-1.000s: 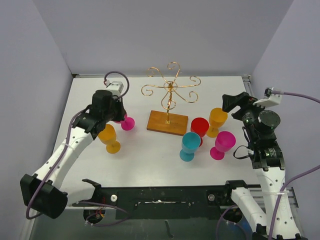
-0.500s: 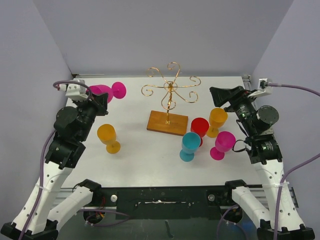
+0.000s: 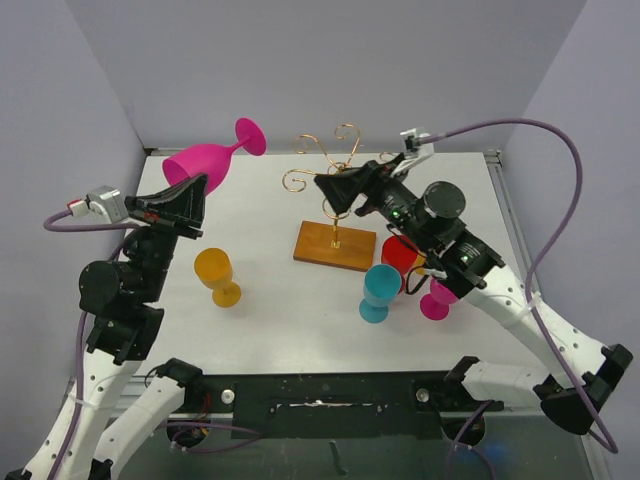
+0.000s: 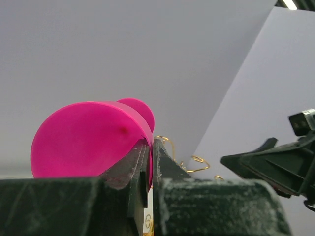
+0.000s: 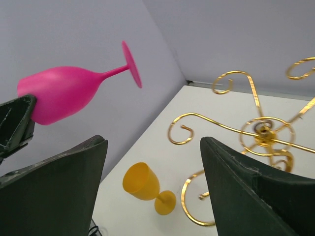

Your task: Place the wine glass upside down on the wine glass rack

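**Jaws clamp pink glass aloft, left of the rack**

Left jaws are closed on the rim of the magenta wine glass (image 3: 196, 164). They hold it in the air, tilted, with its foot raised and pointing toward the wine glass rack (image 3: 335, 245). Glass and gold curls are apart. Right jaws are spread wide and hold nothing, hovering over the rack's spirals. A yellow glass (image 3: 217, 272) stands upright on the worktop (image 3: 290, 305) below.

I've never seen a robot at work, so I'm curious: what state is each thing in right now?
left gripper: shut on pink wine glass.
pink wine glass: in the air, lying sideways.
right gripper: open, empty.
wine glass rack: upright, nothing hanging.
yellow glass: standing upright.
blue glass: standing upright.
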Robot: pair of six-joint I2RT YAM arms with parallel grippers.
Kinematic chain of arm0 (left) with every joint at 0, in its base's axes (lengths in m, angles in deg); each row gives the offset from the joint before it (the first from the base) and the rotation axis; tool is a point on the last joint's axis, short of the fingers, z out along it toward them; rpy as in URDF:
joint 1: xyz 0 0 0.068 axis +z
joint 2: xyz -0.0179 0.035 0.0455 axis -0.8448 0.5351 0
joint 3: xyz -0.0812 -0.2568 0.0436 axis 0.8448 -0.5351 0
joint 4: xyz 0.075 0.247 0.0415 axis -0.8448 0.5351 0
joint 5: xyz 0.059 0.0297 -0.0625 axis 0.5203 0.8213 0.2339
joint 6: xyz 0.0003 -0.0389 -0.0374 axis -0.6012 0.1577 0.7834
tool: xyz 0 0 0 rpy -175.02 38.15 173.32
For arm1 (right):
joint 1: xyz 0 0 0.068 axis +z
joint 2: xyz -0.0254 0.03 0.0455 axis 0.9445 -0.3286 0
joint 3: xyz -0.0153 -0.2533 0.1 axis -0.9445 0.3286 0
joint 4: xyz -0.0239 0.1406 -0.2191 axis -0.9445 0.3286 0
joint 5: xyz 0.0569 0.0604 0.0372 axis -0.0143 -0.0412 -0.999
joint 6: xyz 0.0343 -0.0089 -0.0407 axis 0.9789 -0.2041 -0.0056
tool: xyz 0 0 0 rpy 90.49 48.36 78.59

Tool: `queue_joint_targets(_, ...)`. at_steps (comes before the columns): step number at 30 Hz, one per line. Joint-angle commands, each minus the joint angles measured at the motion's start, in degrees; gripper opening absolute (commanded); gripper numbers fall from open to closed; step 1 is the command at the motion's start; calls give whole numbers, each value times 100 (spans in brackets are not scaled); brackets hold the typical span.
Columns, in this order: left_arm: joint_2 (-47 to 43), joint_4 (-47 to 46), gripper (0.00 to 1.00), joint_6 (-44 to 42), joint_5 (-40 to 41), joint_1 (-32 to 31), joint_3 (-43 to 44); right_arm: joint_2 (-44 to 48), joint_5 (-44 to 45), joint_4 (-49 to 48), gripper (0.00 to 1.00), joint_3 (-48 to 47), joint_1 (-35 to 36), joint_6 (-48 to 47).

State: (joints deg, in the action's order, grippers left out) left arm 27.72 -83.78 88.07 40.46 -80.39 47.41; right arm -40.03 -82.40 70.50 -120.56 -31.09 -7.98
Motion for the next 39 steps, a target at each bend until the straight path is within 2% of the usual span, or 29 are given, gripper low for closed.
queue_joint_targets(1,-150,-1317,0,241,-651,-6,-135,-605,479,-821,77,-784,728,-434)
queue_joint_targets(5,-204,-1673,0,363,-898,-6,-279,-1033,320,-1298,70,-1016,954,91)
queue_joint_targets(12,-169,-2181,0,512,-1214,-4,-386,-1490,196,-2115,42,-970,967,1597)
queue_joint_targets(16,-141,-2298,0,570,-1321,-10,-408,-1798,-76,-2220,41,-1271,942,2067)
queue_joint_targets(20,-129,-2355,0,586,-1442,-10,-421,-1997,-278,-2791,42,-1326,956,2729)
queue_joint_targets(26,-120,-2461,0,595,-1473,-10,-466,-2365,-292,-3187,42,-1537,967,3754)
queue_joint_targets(33,-81,-2493,0,608,-1532,-9,-491,-2557,-326,-3621,42,-1624,1011,4325)
queue_joint_targets(39,-40,-2538,0,690,-1653,-11,-528,-2653,-449,-3558,31,-1738,1011,4577)
